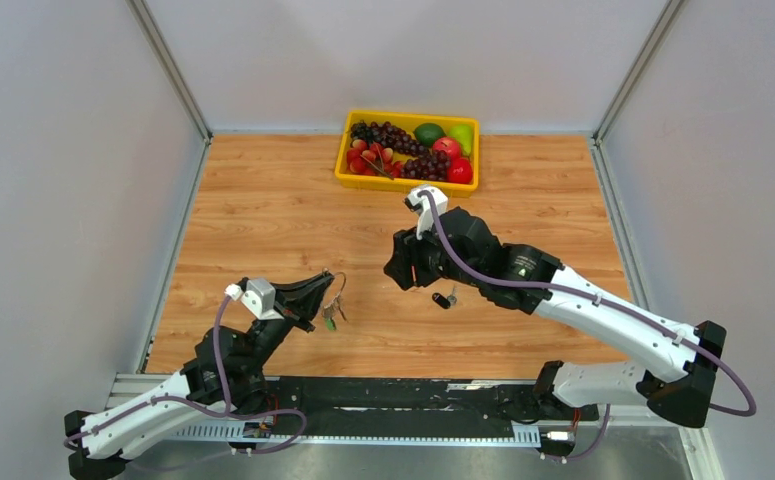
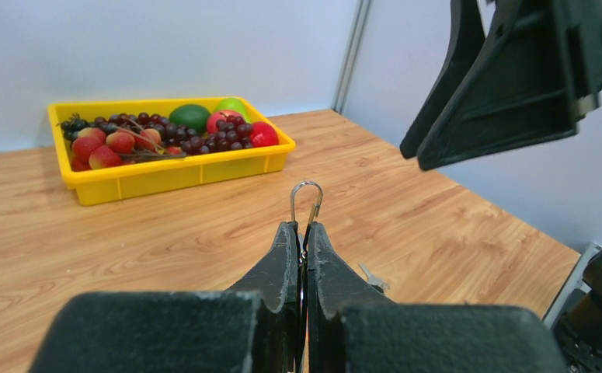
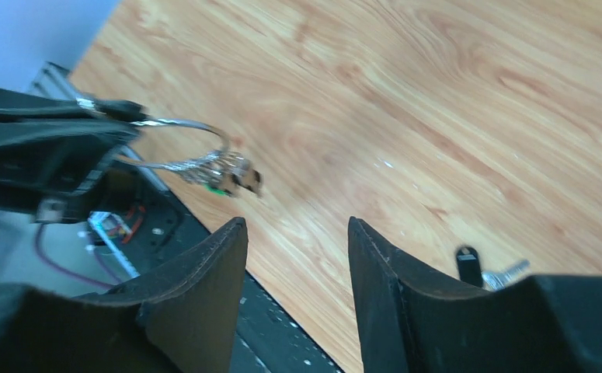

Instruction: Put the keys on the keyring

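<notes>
My left gripper (image 1: 320, 285) is shut on a thin silver keyring (image 1: 336, 294), held above the table. Keys hang from the ring (image 1: 330, 319), one with a green head. In the left wrist view the ring's loop (image 2: 306, 199) sticks out past the closed fingertips (image 2: 289, 237). My right gripper (image 1: 398, 272) is open and empty, just right of the ring. In the right wrist view the ring (image 3: 193, 132) and its hanging keys (image 3: 229, 176) are ahead of the open gripper (image 3: 297, 229). A loose black-headed key (image 1: 445, 297) lies on the table and shows in the right wrist view (image 3: 468, 264).
A yellow tray (image 1: 406, 183) of fruit stands at the back centre of the wooden table (image 1: 263, 220). Grey walls close in the left, right and back sides. The black base rail (image 1: 393, 395) runs along the near edge.
</notes>
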{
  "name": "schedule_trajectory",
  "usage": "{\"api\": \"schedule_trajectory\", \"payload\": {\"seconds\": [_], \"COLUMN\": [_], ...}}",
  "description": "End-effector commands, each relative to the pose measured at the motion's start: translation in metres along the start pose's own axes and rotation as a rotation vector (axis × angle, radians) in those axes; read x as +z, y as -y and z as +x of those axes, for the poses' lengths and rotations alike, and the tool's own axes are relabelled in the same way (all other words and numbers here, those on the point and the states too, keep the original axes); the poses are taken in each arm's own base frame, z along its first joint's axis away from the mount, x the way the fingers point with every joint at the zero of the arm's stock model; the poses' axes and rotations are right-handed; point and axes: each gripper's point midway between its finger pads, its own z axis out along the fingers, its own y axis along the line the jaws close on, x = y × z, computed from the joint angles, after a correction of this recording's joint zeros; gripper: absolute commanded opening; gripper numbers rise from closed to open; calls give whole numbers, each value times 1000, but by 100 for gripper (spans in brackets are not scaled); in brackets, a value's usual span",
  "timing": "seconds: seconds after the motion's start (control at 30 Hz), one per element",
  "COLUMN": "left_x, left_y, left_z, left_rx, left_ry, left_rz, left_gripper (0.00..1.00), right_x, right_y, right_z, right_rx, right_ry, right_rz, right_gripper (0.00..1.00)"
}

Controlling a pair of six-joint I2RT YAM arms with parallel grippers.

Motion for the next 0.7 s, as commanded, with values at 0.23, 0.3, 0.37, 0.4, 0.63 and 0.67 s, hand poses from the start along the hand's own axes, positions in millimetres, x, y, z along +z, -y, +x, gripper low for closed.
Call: {"api": "schedule_trajectory", "payload": {"seconds": [0.23,0.3,0.37,0.4,0.63,0.67], "left_x": [4,5,6,6,9,9], "left_y": [-4,-5,-6,-6,-5,-5], "left_z": [-9,-5,-2,-1,4,5], "left_rx": [5,11,17,18,20,20], "left_ry": [17,2,-15,-20,-43,-44], "left_rz": [-28,-36,-46,-49,-51,-51], "left_gripper": [0,0,0,0,0,0], "right_x": [9,12,14,14,15,16], "right_y": [48,65,83,93,149,154], "right_z": [46,61,80,88,154,161], "right_rx": [73,117,172,200,358,376], "right_ry": [-44,-69,-96,-99,-164,-169], "right_rz": [143,190,245,284,493,508], "right_gripper": [54,54,53,53,53,53]}}
